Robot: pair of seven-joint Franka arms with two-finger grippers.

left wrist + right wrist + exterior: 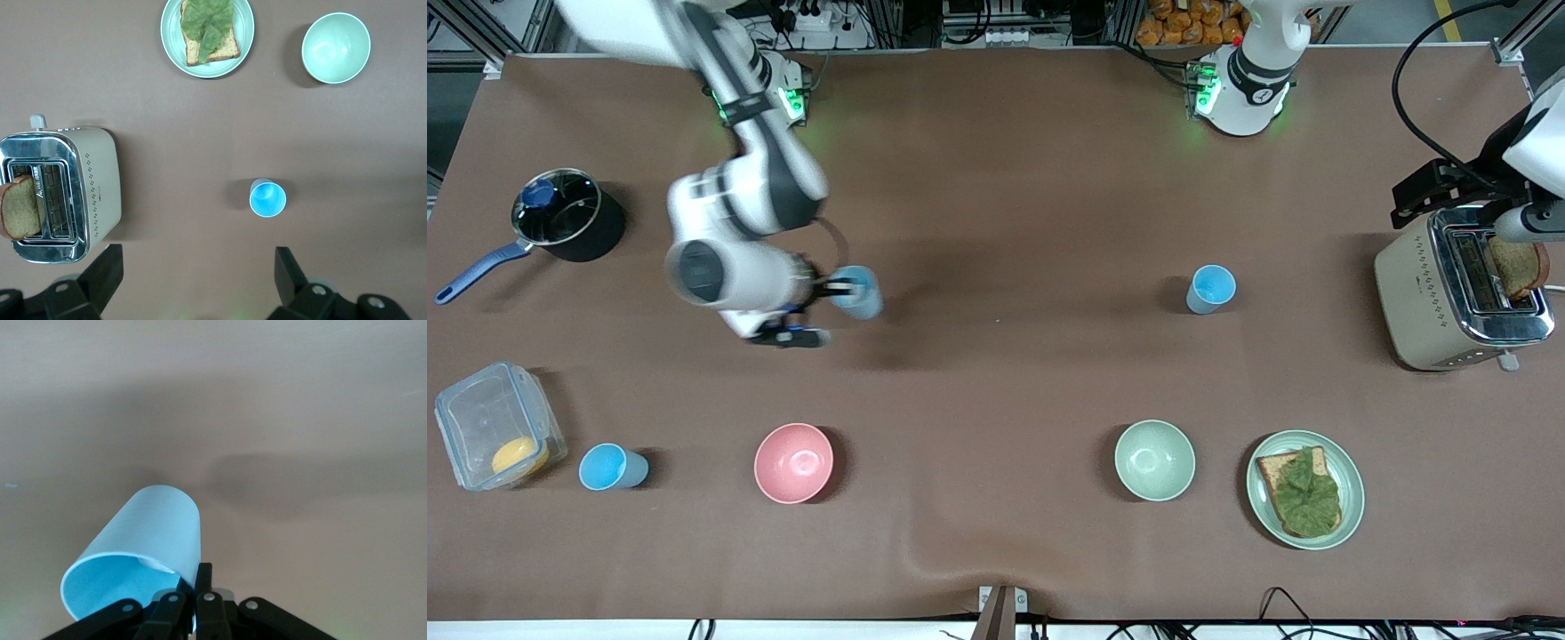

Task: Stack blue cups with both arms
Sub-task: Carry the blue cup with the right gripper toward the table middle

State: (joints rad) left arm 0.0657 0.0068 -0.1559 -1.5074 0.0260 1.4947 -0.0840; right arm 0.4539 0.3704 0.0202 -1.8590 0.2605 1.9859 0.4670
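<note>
My right gripper (838,289) is shut on the rim of a light-blue cup (858,293) and holds it tilted above the table's middle, toward the right arm's end. In the right wrist view the fingers (201,581) pinch the cup's wall (150,543). A second blue cup (1212,288) stands upright toward the left arm's end; it also shows in the left wrist view (267,198). A third blue cup (609,467) stands beside a clear box. My left gripper (198,252) is open and empty, high above the table. The left arm (1538,133) hangs over the toaster.
A toaster (1458,284) with a bread slice stands at the left arm's end. A plate (1352,480) with toast and lettuce, a pale green bowl (1154,460) and a pink bowl (793,462) sit nearer the camera. A black pot (560,218) and a clear box (494,427) stand at the right arm's end.
</note>
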